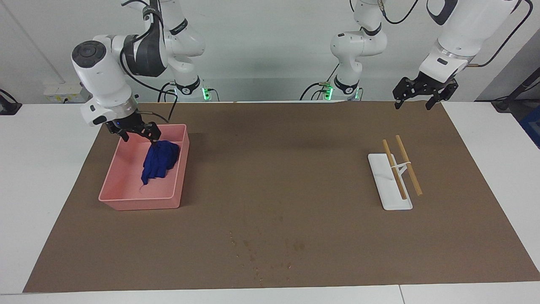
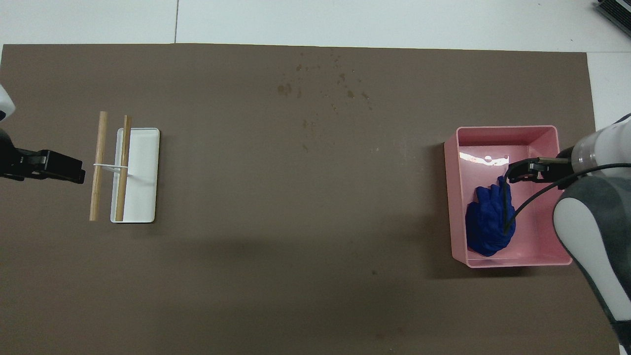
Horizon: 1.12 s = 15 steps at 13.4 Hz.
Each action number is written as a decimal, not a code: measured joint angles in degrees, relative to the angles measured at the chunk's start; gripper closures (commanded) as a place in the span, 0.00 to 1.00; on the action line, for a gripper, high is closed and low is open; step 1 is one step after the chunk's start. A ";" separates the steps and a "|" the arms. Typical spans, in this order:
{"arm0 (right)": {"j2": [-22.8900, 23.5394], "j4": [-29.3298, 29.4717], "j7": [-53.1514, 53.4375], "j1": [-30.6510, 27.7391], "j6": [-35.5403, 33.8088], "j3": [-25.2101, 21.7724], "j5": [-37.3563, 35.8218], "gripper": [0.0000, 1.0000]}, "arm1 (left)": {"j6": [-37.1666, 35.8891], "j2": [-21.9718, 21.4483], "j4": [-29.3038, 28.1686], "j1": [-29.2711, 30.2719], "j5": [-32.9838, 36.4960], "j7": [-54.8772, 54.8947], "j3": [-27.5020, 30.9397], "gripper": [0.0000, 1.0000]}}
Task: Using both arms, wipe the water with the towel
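The deep-blue towel [image 1: 160, 162] lies heaped in the pink tray [image 1: 122, 198], against the tray's wall that faces the middle of the table. My right gripper [image 1: 139, 136] hangs well above the tray, open, with its fingertips clear of the towel and nothing between the fingers. From overhead, the towel [image 2: 488, 227] sits beneath the right gripper [image 2: 522, 170]. Small water spots [image 1: 261, 249] dot the brown mat, farther from the robots than the tray. My left gripper [image 1: 417, 95] waits open in the air over the mat's edge at the left arm's end.
A white rack [image 1: 388, 185] carrying two wooden sticks [image 1: 407, 166] stands toward the left arm's end. The brown mat [image 1: 270, 177] covers most of the white table. In the overhead view the rack [image 2: 143, 177] is beside the left gripper [image 2: 69, 170].
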 measured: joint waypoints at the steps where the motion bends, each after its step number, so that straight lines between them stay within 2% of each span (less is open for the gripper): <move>1: -0.04 2.22 0.00 0.33 -0.69 0.06 0.00 0.00 | 0.00 0.00 0.00 0.00 0.00 0.00 0.00 0.00; 7: -0.03 13.98 0.00 0.66 -10.06 0.05 2.53 0.00 | 0.00 0.00 0.00 0.00 0.00 0.00 0.00 0.00; 11: -0.09 18.73 0.00 0.69 -18.42 0.06 2.57 0.00 | 0.00 0.00 0.00 0.00 0.00 0.00 0.00 0.00; 15: -0.07 19.70 0.00 0.70 -20.88 0.07 2.64 0.00 | 0.00 0.00 0.00 0.00 0.00 0.00 0.00 0.00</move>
